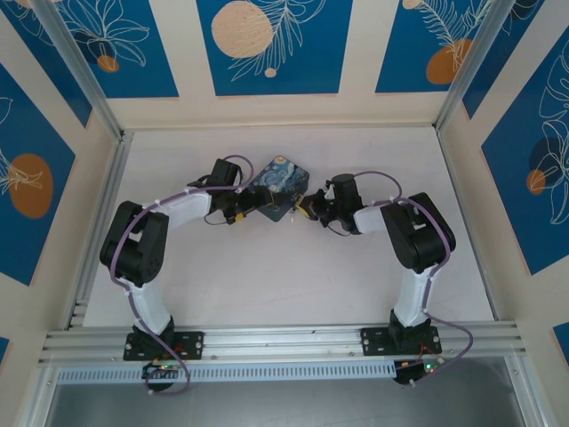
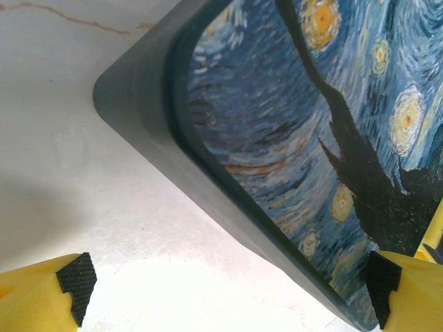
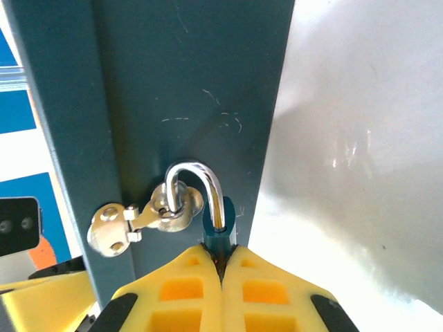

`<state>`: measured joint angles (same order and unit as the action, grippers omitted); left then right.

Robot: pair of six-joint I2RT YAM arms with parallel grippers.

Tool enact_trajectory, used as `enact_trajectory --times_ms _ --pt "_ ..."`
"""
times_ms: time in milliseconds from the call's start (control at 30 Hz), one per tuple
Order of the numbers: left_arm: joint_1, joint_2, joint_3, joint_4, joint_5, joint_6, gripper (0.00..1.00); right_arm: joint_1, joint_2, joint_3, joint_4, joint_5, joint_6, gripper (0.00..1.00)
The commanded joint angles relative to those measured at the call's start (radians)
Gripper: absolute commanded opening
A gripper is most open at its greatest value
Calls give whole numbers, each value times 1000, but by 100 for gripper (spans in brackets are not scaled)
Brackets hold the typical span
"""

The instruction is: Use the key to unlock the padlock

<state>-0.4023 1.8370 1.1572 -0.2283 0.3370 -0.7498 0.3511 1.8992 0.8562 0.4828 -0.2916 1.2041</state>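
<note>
1. At the near edge of the table point(image 1: 293, 285), the two arm bases are bolted to a metal rail point(image 1: 284, 342).
2. The left arm point(image 1: 133, 249) and the right arm point(image 1: 418, 236) bend inward towards each other, towards the middle of the table.
3. The left claw point(image 2: 230, 285) is spread wide. One black pad point(image 2: 76, 283) sits over bare table. The other pad is over the painted lid of the tin point(image 1: 283, 182), just beside its near edge. That edge and one corner of the tin lie in the gap between the fingers, and nothing is gripped.
4. The right claw point(image 3: 221, 254) has its yellow fingers pressed flat together. Their tips are right up against the blue body of the padlock point(image 3: 217, 235). Whether anything thin is pinched in the seam between them cannot be made out.
5. The padlock hangs on the dark side wall of the tin. Its silvery shackle point(image 3: 208, 173) is looped through the ring of a small metal latch point(image 3: 156, 213) fixed to that wall.
6. The tin lies flat between the two claws, turned at an angle, with its starry blue and yellow lid facing up.
7. Beyond the tin, pale bare table runs to the back wall point(image 1: 356, 62), which carries blue panels with orange circles.
</note>
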Motion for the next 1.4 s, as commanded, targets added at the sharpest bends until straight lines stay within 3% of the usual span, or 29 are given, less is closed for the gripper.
enact_trajectory --times_ms 0,233,700,733,800,1067,1367 --pt "15 51 -12 -142 -52 15 99 -51 -19 -1 -56 6 -16 0" --pt "16 35 -3 -152 -56 14 99 -88 -37 2 -98 -9 -36 0" --pt "15 -5 2 -176 -75 24 100 -193 -163 -211 -36 -65 -81 0" --pt "16 -7 2 -178 -76 26 100 -190 -164 -214 -14 -75 -83 2" --pt "16 -11 4 -180 -75 27 100 -175 -162 -209 29 -95 -94 16" --pt "16 -12 15 -192 -74 30 100 -77 -106 -90 -17 -83 -132 35" --pt "16 -13 18 -191 -69 30 100 8 -38 -25 -73 -2 -104 32"
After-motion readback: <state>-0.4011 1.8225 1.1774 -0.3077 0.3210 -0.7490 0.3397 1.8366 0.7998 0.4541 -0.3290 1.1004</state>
